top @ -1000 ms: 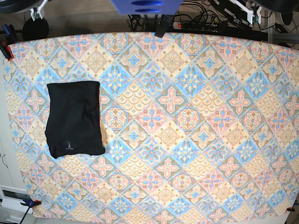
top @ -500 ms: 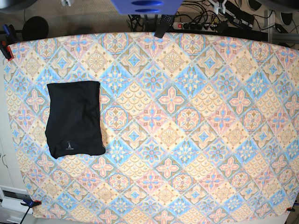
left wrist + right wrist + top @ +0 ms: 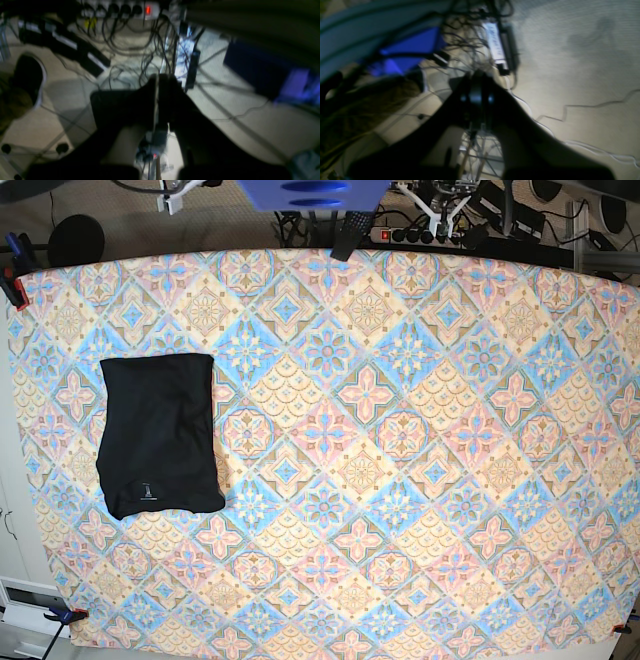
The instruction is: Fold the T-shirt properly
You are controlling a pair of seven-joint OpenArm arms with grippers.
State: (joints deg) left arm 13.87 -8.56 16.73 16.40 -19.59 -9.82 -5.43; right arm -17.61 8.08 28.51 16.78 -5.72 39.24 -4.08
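The black T-shirt (image 3: 160,435) lies folded into a neat rectangle on the left of the table, with its small white label mark near the front edge. Both grippers are far from it, past the table's back edge. My left gripper (image 3: 440,208) shows at the top right of centre. In the left wrist view it (image 3: 157,100) is shut and empty above the floor. My right gripper (image 3: 178,198) shows at the top left. In the right wrist view it (image 3: 477,97) is shut and empty. The T-shirt is out of both wrist views.
The colourful patterned tablecloth (image 3: 400,430) covers the whole table. A blue part (image 3: 312,192) hangs at the top centre. A power strip (image 3: 405,235) and tangled cables (image 3: 150,50) lie on the floor behind the table. Clamps hold the cloth at the left corners.
Both grippers have moved inward along the back edge, from the far corners toward the centre. The T-shirt has not moved.
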